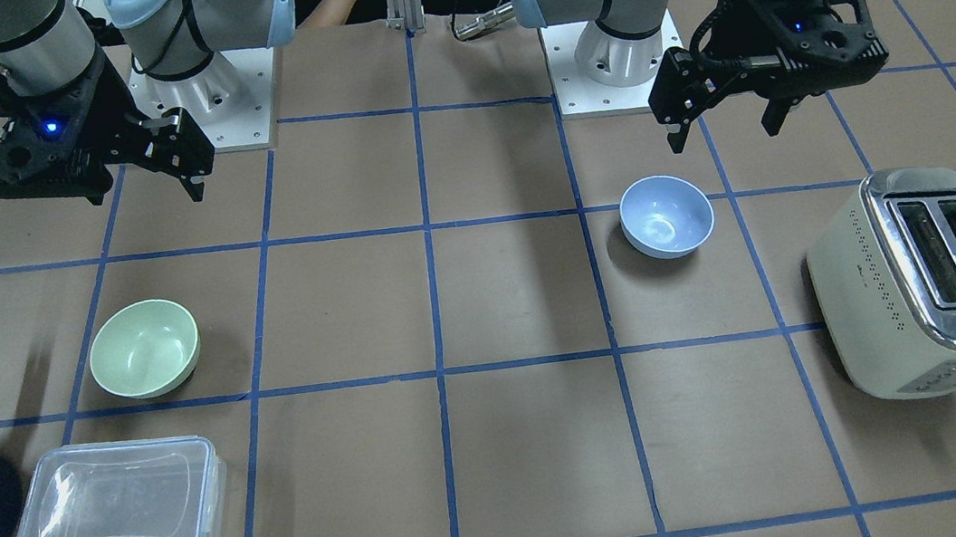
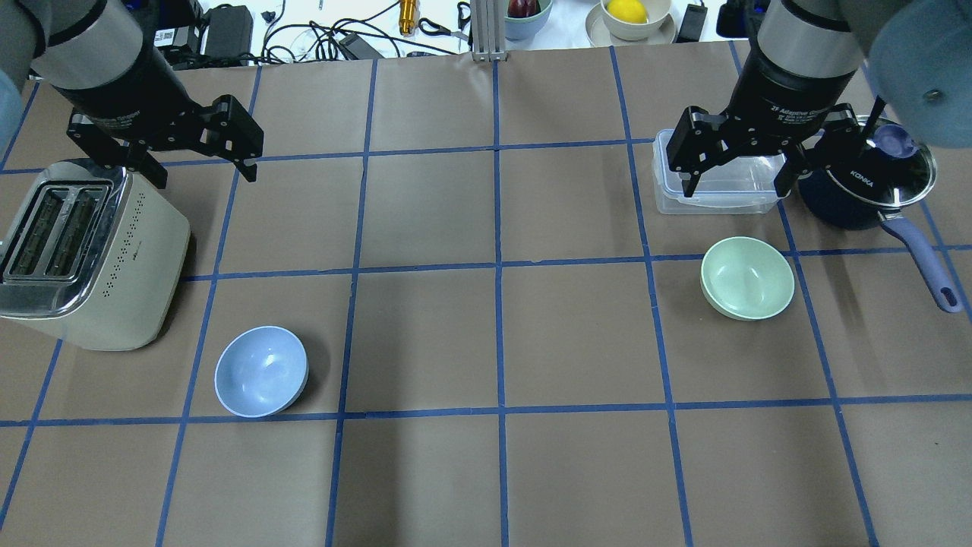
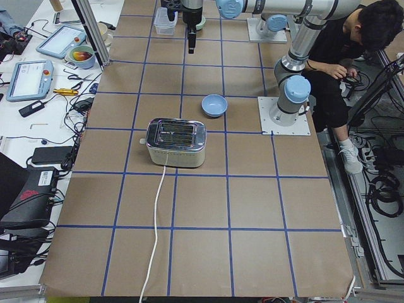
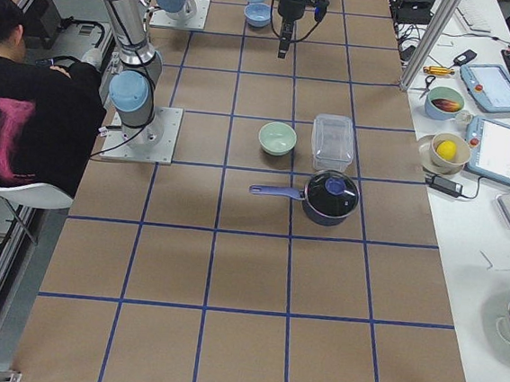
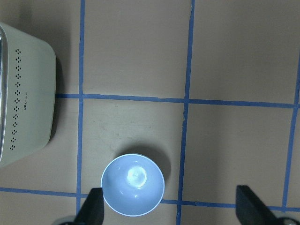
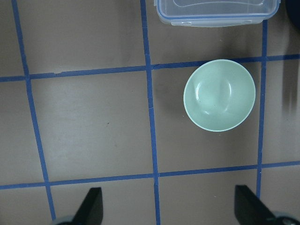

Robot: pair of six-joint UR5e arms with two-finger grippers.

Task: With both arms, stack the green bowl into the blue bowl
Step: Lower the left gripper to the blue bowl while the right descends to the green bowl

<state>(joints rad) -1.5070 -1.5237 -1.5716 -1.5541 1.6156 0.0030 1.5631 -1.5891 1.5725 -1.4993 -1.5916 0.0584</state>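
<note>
The green bowl (image 2: 747, 277) sits upright and empty on the table's right half; it also shows in the right wrist view (image 6: 219, 94). The blue bowl (image 2: 261, 371) sits upright and empty on the left half, beside the toaster; it also shows in the left wrist view (image 5: 132, 190). My right gripper (image 2: 736, 190) hangs open and empty high above the table, beyond the green bowl. My left gripper (image 2: 201, 171) hangs open and empty high above the table, beyond the blue bowl. Neither gripper touches a bowl.
A cream toaster (image 2: 91, 251) stands at the left edge next to the blue bowl. A clear lidded container (image 2: 721, 182) and a dark blue saucepan (image 2: 858, 194) with a long handle stand just beyond the green bowl. A person sits behind the robot bases.
</note>
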